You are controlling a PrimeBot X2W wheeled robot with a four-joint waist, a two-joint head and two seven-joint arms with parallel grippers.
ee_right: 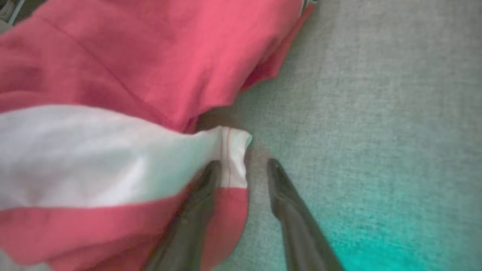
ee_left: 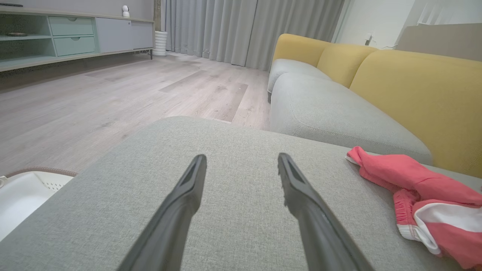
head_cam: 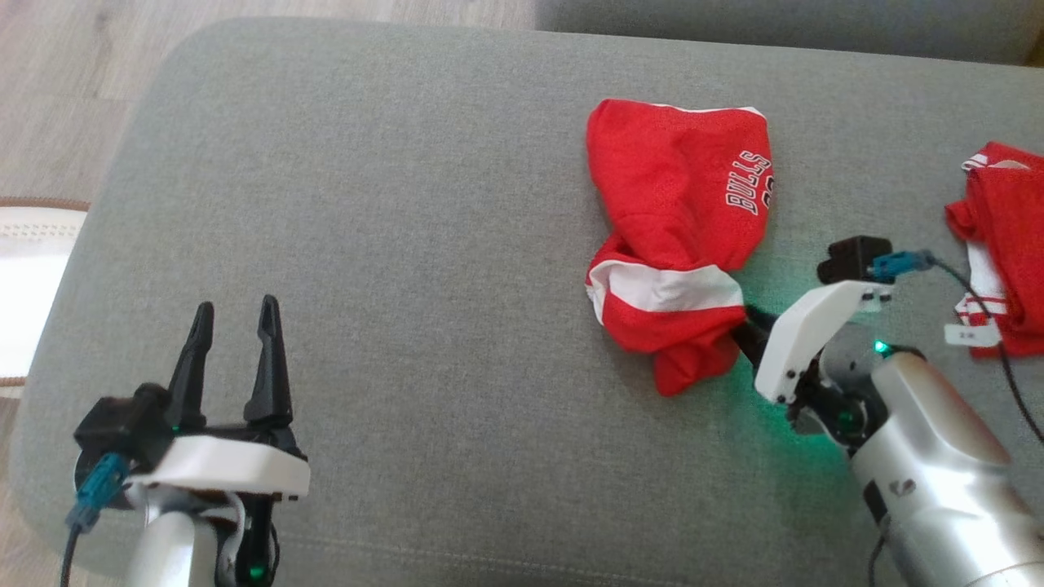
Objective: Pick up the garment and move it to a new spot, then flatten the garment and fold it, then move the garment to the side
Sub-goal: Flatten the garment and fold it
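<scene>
A crumpled red garment (head_cam: pixel 677 212) with a white band and "BULLS" lettering lies right of centre on the grey cushion (head_cam: pixel 408 204). My right gripper (head_cam: pixel 746 322) reaches into its lower right edge, its fingertips partly hidden by cloth. In the right wrist view the gripper (ee_right: pixel 241 165) is open, its two fingers apart with the garment's (ee_right: pixel 131 67) white-and-red hem lying between them. My left gripper (head_cam: pixel 236 314) stands open over bare cushion at the lower left, far from the garment. In the left wrist view this gripper (ee_left: pixel 243 158) holds nothing, and the garment (ee_left: pixel 421 184) lies at the right.
Another red-and-white garment (head_cam: pixel 1007 244) lies at the cushion's right edge, behind my right arm's cable. A white basket (head_cam: pixel 24 285) sits on the floor to the left. A grey and yellow sofa (ee_left: pixel 414 94) stands beyond the cushion.
</scene>
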